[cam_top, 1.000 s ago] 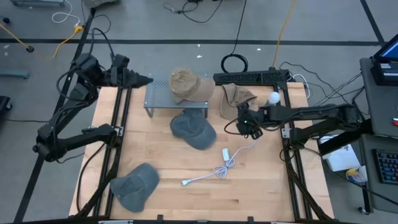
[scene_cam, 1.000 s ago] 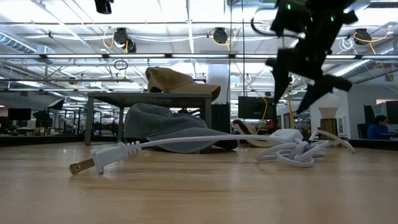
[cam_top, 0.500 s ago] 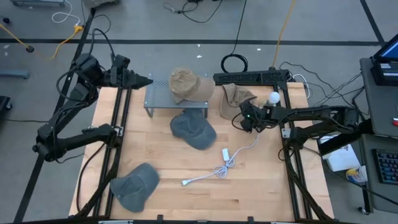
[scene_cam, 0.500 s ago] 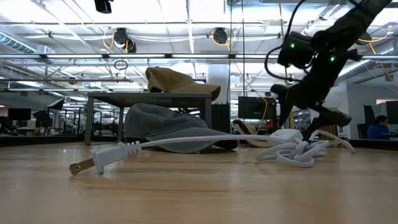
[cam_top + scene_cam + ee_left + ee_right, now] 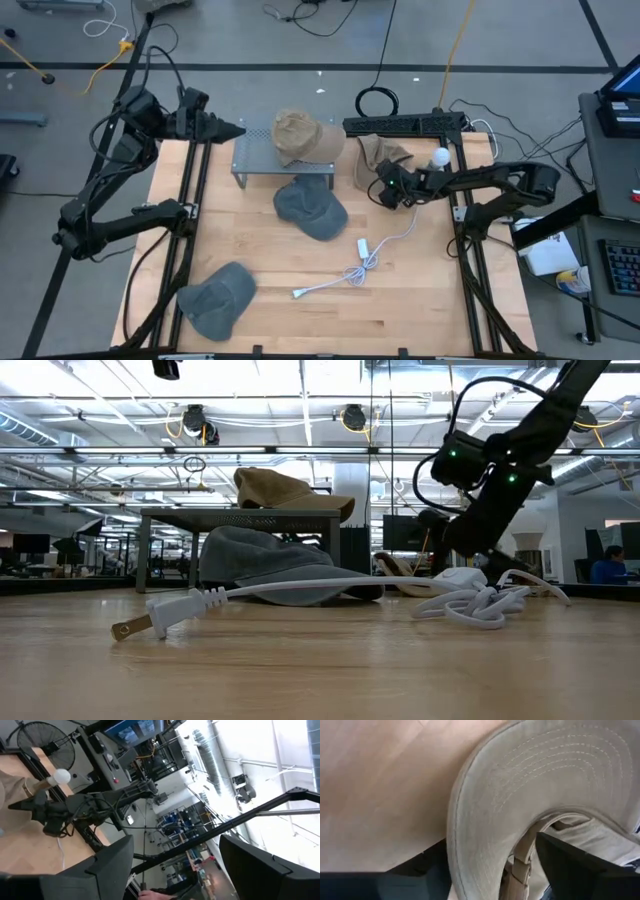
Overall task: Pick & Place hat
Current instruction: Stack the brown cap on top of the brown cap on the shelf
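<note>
Tan hat (image 5: pixel 376 157), upside down at the upper right of the table (image 5: pixel 420 300), brim toward my right tool (image 5: pixel 384 187). In the right wrist view the brim (image 5: pixel 485 820) lies between the spread fingers, not yet pinched. I judge the grasp best made by settling lower so both fingers straddle the brim edge before closing. Left tool (image 5: pixel 232 128) waits parked at upper left, fingers apart, beside the metal rack (image 5: pixel 255 158).

No text, label, brand, number or sign can be read on the hats, the table, the arms or the room behind
</note>
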Tool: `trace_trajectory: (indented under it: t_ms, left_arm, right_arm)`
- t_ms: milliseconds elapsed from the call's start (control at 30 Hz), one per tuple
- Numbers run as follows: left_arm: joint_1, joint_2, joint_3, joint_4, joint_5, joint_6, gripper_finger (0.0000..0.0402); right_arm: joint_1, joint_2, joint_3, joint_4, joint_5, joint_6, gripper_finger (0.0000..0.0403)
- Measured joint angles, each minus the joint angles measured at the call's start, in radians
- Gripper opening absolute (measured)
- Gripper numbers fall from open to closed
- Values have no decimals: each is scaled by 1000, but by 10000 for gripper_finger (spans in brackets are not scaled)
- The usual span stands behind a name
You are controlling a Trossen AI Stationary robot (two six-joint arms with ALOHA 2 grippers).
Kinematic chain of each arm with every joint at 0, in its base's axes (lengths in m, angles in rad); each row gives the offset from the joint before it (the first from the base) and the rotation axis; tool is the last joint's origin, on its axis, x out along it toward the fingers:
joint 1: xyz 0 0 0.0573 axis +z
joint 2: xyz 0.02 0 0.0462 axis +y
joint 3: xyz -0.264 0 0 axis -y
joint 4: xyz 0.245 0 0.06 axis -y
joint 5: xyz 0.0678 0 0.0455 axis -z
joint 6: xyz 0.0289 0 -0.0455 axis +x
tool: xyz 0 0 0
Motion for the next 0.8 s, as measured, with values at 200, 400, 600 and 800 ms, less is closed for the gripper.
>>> trace_trajectory:
  t_ms: [200, 400, 600, 800]
  left_arm:
    - [0, 0, 0, 0, 8, -2, 283]
    - [1, 0, 0, 0, 9, -2, 271]
    - [1, 0, 0, 0, 9, -12, 270]
    - [1, 0, 0, 5, 1, 7, 281]
  right_arm:
    - [16, -25, -4, 38, -33, 10, 147]
    - [42, -59, -4, 36, -20, 43, 30]
    - [122, -127, -4, 15, 44, 151, 15]
    - [250, -266, -4, -48, 93, 363, 8]
